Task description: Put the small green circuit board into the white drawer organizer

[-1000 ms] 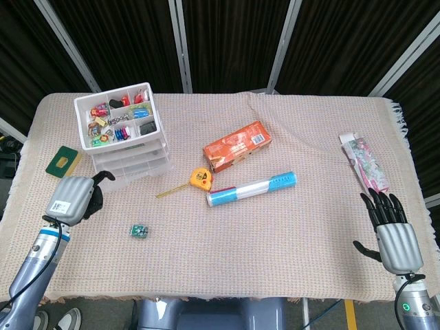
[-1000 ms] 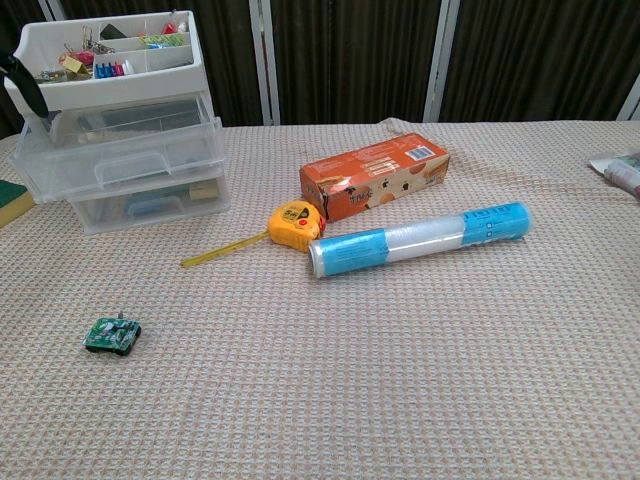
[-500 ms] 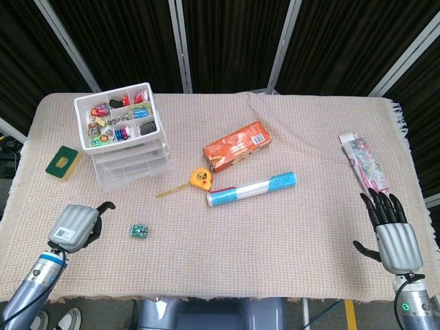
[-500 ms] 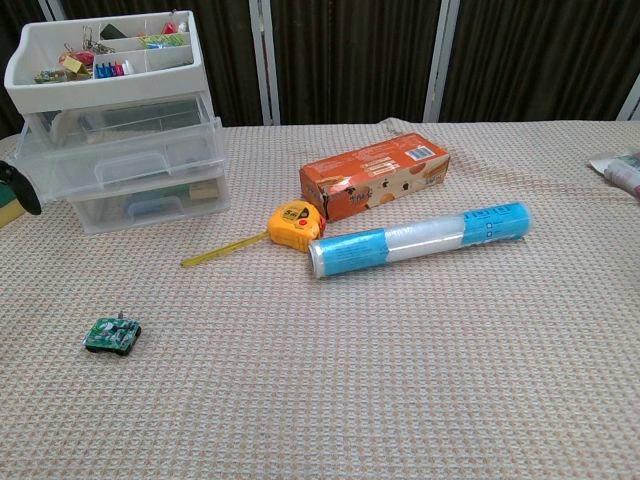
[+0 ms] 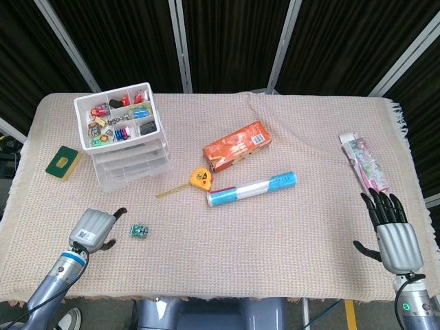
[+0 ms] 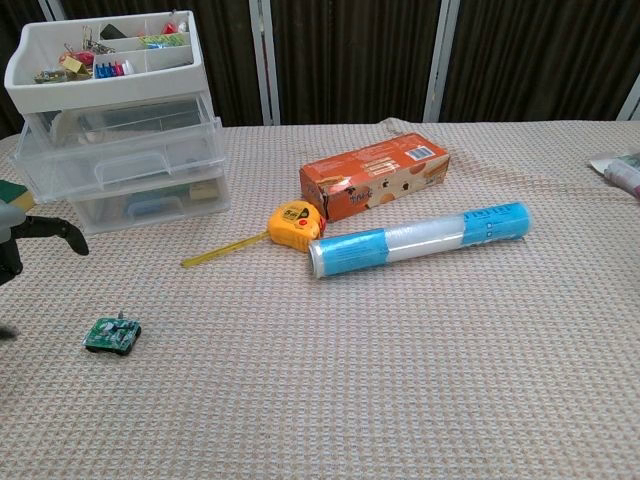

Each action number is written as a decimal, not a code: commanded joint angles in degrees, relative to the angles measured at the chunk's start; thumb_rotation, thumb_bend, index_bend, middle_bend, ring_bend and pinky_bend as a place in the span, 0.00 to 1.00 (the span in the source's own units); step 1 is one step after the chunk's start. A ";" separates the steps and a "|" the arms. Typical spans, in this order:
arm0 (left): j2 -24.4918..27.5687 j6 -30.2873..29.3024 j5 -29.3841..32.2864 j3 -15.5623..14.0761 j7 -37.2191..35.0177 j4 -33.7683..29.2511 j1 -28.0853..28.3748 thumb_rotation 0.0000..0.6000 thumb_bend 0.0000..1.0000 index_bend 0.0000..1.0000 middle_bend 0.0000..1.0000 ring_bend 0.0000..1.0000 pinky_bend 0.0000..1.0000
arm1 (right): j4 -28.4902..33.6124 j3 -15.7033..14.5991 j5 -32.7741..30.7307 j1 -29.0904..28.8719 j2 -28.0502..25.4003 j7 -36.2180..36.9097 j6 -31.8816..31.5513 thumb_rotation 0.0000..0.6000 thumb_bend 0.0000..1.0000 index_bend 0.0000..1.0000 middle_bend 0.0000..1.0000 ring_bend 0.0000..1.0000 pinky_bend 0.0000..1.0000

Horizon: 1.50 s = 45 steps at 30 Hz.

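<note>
The small green circuit board [image 5: 139, 231] [image 6: 112, 335] lies flat on the woven cloth, near the front left. My left hand [image 5: 95, 229] [image 6: 20, 243] hovers just left of it, back upward, thumb pointing toward the board; it holds nothing and does not touch the board. The white drawer organizer [image 5: 117, 143] [image 6: 120, 95] stands at the back left, its open top tray holding several small colourful items above clear drawers. My right hand [image 5: 393, 234] hovers at the front right edge, fingers spread and empty, and the chest view does not show it.
An orange box [image 5: 237, 145], a yellow tape measure [image 5: 201, 179] with its tape pulled out, and a blue-and-white roll [image 5: 251, 188] lie mid-table. A green pad [image 5: 62, 161] sits left of the organizer. A printed packet [image 5: 364, 161] lies at the right edge.
My left hand has moved from beside the organizer down toward the front and rightward, ending close to the circuit board. The board and the right hand have not moved.
</note>
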State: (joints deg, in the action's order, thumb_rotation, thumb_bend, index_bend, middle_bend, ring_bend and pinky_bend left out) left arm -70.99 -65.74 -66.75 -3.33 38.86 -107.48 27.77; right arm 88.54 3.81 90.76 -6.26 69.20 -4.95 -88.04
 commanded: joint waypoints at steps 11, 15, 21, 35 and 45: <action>-2.09 -0.72 -1.39 -0.41 1.93 1.14 -0.32 1.00 0.00 0.24 0.82 0.77 0.59 | -0.08 0.01 0.19 0.03 0.05 0.12 -0.23 1.00 0.01 0.01 0.00 0.00 0.00; -3.95 0.51 0.95 0.30 3.52 2.79 0.45 1.00 0.00 0.28 0.85 0.80 0.61 | -0.09 0.01 0.28 0.03 0.07 0.07 -0.29 1.00 0.01 0.01 0.00 0.00 0.00; -7.39 1.72 3.79 1.26 7.10 5.46 1.94 1.00 0.00 0.35 0.93 0.86 0.66 | -0.15 0.03 0.19 0.04 0.02 0.20 -0.25 1.00 0.01 0.01 0.00 0.00 0.00; -14.22 2.78 10.49 3.44 10.02 10.32 4.09 1.00 0.05 0.42 0.96 0.88 0.69 | -0.27 -0.02 0.40 0.02 -0.05 0.64 -0.32 1.00 0.01 0.01 0.00 0.00 0.00; -16.26 2.63 12.42 3.77 10.84 11.09 4.99 1.00 0.28 0.43 0.96 0.88 0.68 | -0.18 -0.09 0.47 0.01 -0.12 0.84 -0.28 1.00 0.01 0.01 0.00 0.00 0.00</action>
State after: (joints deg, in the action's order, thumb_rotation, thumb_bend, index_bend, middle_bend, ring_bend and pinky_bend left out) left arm -87.21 -63.12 -54.38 0.43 49.70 -96.39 32.71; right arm 88.36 3.72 91.22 -6.25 69.07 -4.11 -88.32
